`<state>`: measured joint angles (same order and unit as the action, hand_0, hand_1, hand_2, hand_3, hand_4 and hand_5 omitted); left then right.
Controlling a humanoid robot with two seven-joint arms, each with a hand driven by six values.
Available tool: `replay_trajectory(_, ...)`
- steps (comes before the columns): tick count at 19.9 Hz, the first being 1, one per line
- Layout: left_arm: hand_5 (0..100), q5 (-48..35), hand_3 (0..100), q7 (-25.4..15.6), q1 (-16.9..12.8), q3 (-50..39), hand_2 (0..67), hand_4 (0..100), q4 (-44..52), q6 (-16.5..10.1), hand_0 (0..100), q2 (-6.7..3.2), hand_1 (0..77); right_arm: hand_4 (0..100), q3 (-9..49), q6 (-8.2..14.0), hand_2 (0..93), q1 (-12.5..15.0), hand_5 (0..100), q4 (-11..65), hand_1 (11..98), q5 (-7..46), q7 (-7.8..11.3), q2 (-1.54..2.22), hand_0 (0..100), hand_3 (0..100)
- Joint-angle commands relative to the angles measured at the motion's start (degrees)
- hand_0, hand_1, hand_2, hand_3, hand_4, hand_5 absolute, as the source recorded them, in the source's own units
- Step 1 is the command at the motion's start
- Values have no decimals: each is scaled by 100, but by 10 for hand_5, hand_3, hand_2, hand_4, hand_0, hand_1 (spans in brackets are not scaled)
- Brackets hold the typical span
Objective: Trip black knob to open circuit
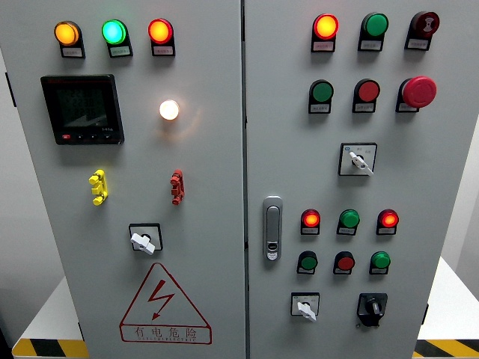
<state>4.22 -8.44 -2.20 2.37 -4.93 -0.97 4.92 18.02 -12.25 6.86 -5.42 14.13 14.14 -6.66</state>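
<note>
Head view takes in a grey metal cabinet (pixel 217 247) with two doors; neither robot hand shows anywhere, so how far the fingers are open and whether they hold anything cannot be told, nor can the knob be placed relative to a hand.

On the left door, three round lamps sit along the top: an amber lamp (pixel 66 33), a green lamp (pixel 114 31) and a red lamp (pixel 159 31), all glowing. Below them is a square black meter (pixel 82 109) with a dark glossy screen, and to its right a small white lamp (pixel 169 110) shines. Lower down are a yellow plastic clip (pixel 98 187) and a red plastic clip (pixel 177 187), then a white switch (pixel 143 241) on a square black plate, and a red warning triangle (pixel 165 305) with a lightning bolt.

Just right of the seam, a shiny metal door handle (pixel 272 228) stands upright.

On the right door are rows of round red and green buttons and lamps, a big red mushroom button (pixel 419 91), and two more white switches, one in the upper part (pixel 359 160) and one low down (pixel 305 307).

The black knob (pixel 371 307) lies near the bottom of the right door, just right of the low white switch. It is dark, matte plastic, a rounded body with a raised grip bar. The bar appears to run roughly up and down, though its exact pointing is hard to tell.
</note>
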Motion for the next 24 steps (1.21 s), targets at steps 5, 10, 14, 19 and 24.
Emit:
replay_trajectory(5,17,0,213,0,0,1,127,67,-8,0,0,0,35,128,2661,3,13,175,204,59,397,2742,-385,-2,559,185)
replay_trajectory(10,17,0,214,0,0,1,127,66,-8,0,0,0,36,129,2557,4,13,35,203,14,397,2780,-421,-2,560,185)
replay_trajectory(14,17,0,214,0,0,-8,127,66,-8,0,0,0,36,129,3284,-23,12,-44,203,155,393,2911,-517,-2,563,185)
replay_trajectory(19,17,0,214,0,0,1,127,66,0,0,0,0,37,130,4769,4,13,-114,205,408,393,4358,-623,-19,563,190)
replay_trajectory(24,17,0,214,0,0,1,127,66,-8,0,0,0,37,134,6116,39,13,-106,216,2172,395,5538,-632,-28,563,196)
